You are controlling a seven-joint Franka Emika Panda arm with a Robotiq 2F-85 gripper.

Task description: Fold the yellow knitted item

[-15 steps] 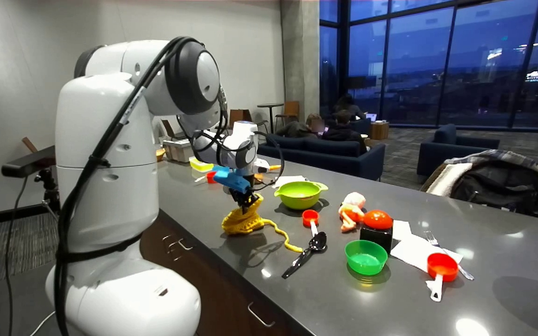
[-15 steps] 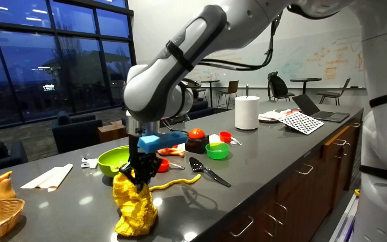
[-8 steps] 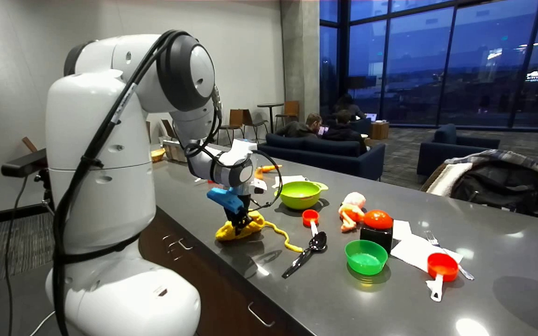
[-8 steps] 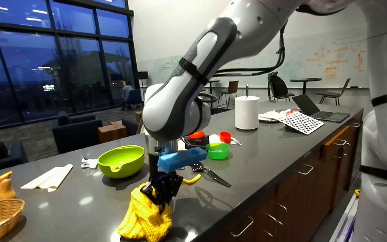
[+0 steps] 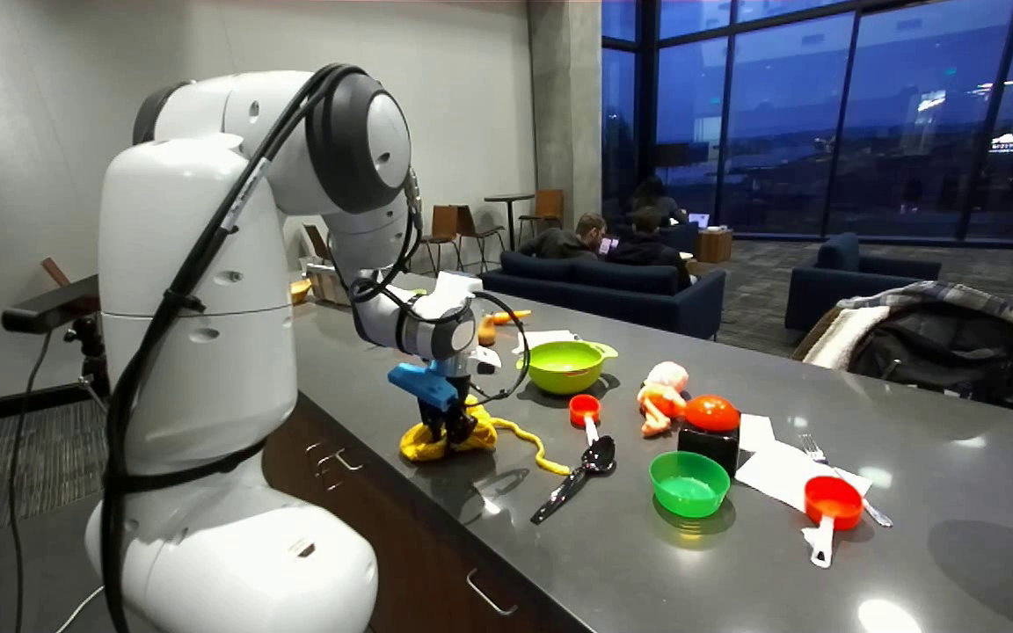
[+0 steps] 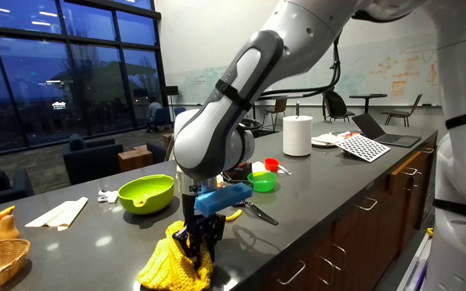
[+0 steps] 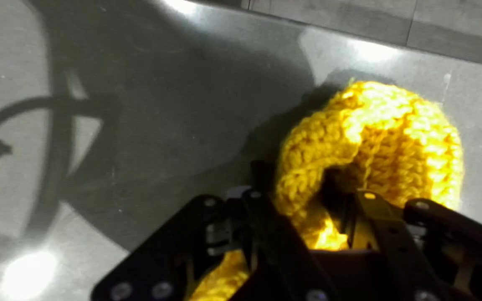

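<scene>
Wrist view shows the claw [image 7: 308, 200] moderately wide, one edge of the yellow knitted item [image 7: 416, 142] between its fingers.

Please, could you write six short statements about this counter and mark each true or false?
1. The gripper is at the yellow cloth. True.
2. The lime bowl is bigger than the green bowl. True.
3. The yellow cloth lies inside the lime bowl. False: it lies on the counter.
4. The black spoon lies near the cord's end. True.
5. The black spoon touches the lime bowl. False: it lies apart.
6. The yellow cloth is folded flat. False: it is bunched up.
</scene>
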